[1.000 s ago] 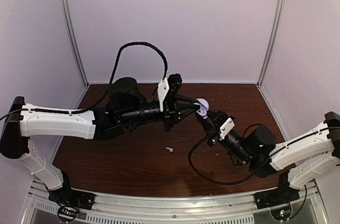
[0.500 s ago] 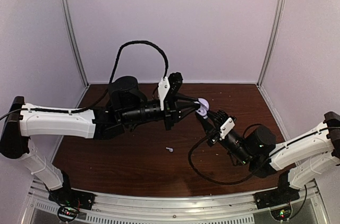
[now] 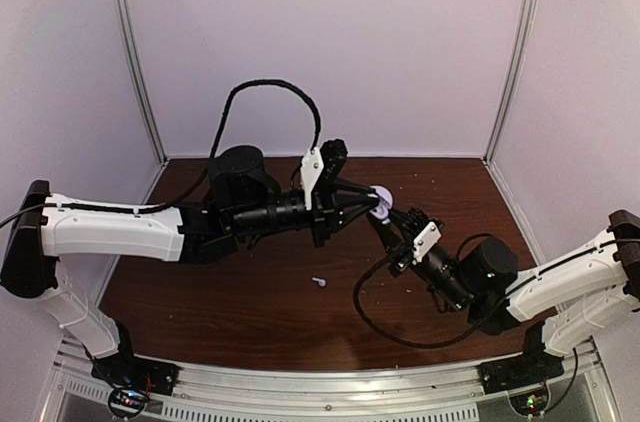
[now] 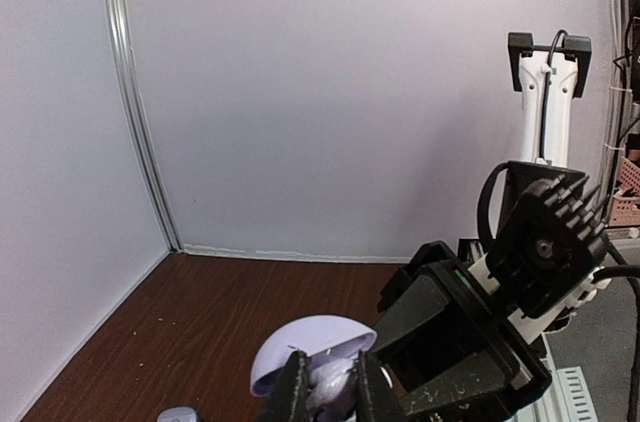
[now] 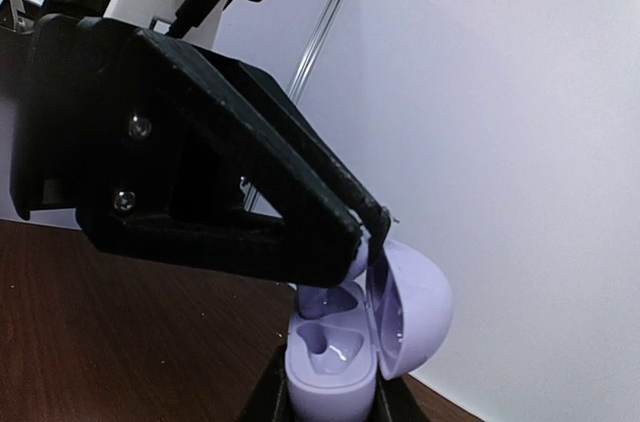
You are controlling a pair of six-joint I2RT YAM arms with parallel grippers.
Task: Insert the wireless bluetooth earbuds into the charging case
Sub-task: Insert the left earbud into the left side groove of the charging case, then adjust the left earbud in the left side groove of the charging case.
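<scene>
Both arms meet in mid-air over the table (image 3: 200,292), right of centre and toward the rear.

Right gripper (image 3: 386,226) is clamped on the base of the lavender charging case (image 5: 330,367). The lid (image 5: 412,307) is swung open to one side.

Left gripper (image 3: 373,204) reaches in from the left, jaws pinched almost together on a small pale held earbud (image 4: 330,384). Its tips sit right at the case's open mouth, against the lid rim in the right wrist view. Can't tell if the bud is seated in its pocket.

A loose earbud (image 3: 318,282) lies on bare wood in front of the left gripper, well apart from both arms.

There is open wood front-left and around the loose bud. The right arm's black cable (image 3: 356,302) loops just right of it. The back wall (image 3: 320,52) is well behind the case, and the side walls are far off.
</scene>
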